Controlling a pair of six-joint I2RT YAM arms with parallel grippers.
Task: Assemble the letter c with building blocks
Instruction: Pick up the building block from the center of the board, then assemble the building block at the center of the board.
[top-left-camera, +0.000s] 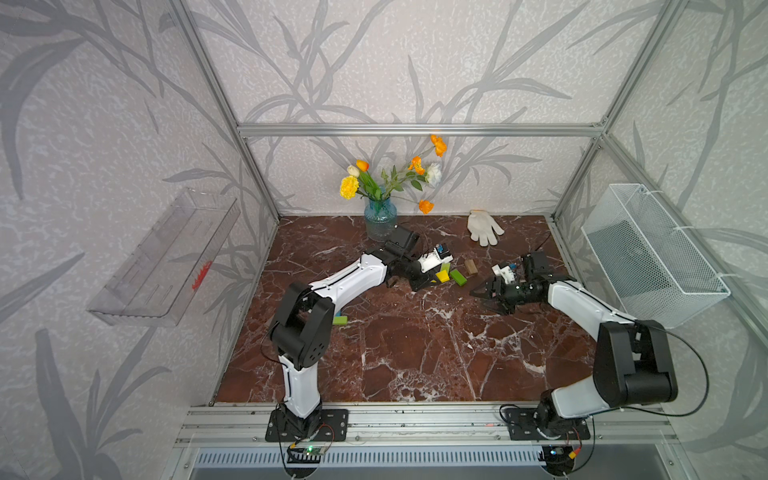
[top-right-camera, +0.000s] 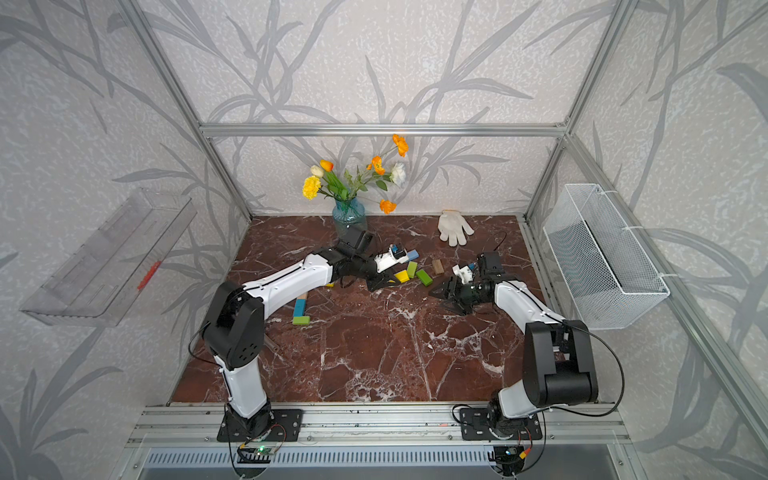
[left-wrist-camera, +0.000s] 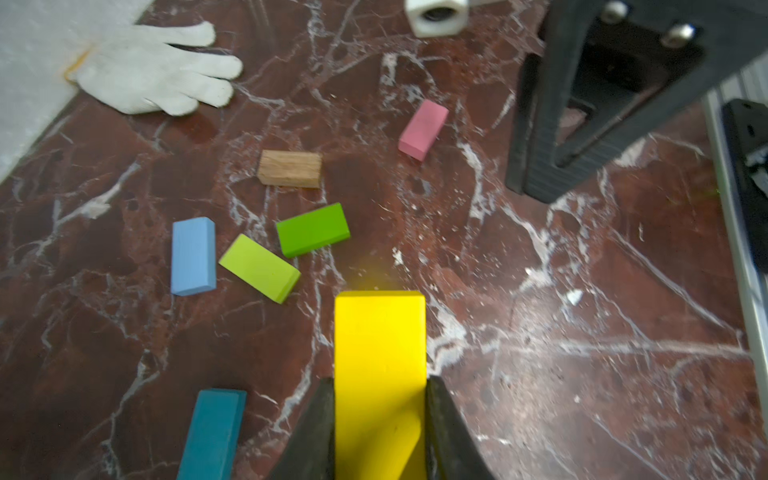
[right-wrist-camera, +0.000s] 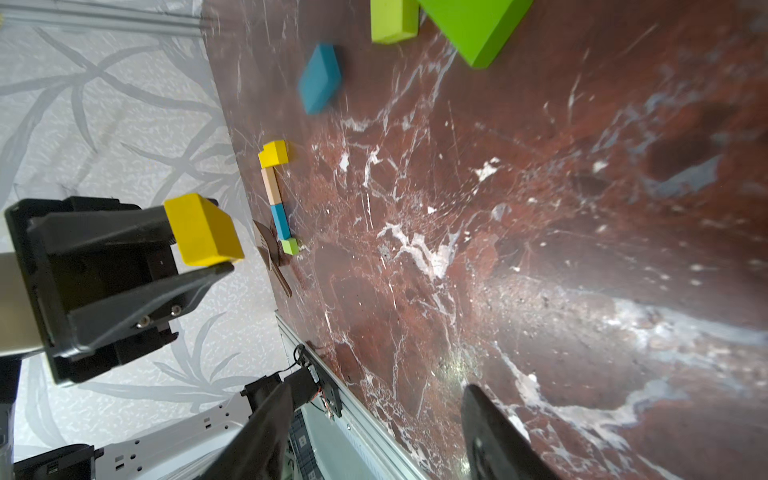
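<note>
Blocks (left-wrist-camera: 311, 228) litter table (top-left-camera: 415, 353); vase (top-left-camera: 380, 218) holds flowers (top-left-camera: 349, 187).

Lab test cell, aluminium frame (top-left-camera: 415, 129), wallpapered panels (top-left-camera: 374, 62)

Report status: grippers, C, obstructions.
Left gripper shut on yellow block. Right gripper open, empty. C part-built. Loose blocks between grippers.
</note>
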